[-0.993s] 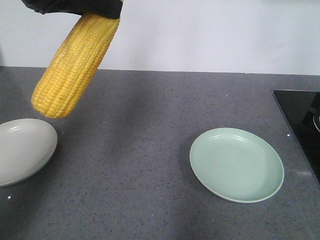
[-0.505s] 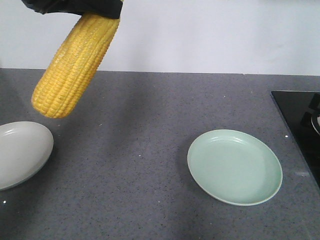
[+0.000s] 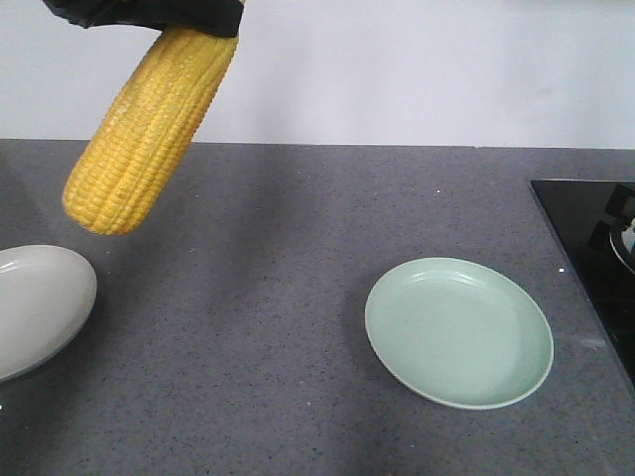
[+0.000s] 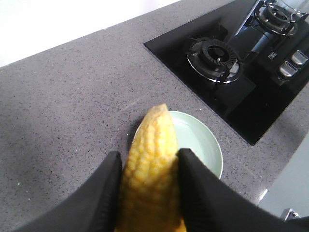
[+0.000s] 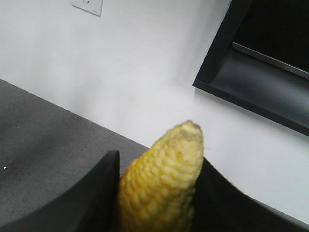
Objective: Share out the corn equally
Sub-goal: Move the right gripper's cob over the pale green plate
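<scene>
One corn cob (image 3: 149,129) hangs at the top left of the front view, thick end down, above the counter. My left gripper (image 3: 189,20) is shut on its upper part. In the left wrist view the black fingers (image 4: 108,188) clamp this corn (image 4: 154,130), and its pale tip points over the empty pale-green plate (image 4: 200,145). That green plate (image 3: 459,332) lies right of centre on the counter. A greyish-white plate (image 3: 35,302), also empty, sits at the left edge. My right gripper (image 5: 159,159) is shut on a second corn cob (image 5: 178,145), tip toward the white wall; it is outside the front view.
A black gas hob (image 3: 595,248) is set into the grey counter at the right, and its burners (image 4: 215,55) and knobs show in the left wrist view. A white wall backs the counter. A dark cabinet or hood (image 5: 270,63) hangs on the wall.
Both plates and the hob have slid a little to the left in the front view. The held cob stays at the same spot in the frame.
</scene>
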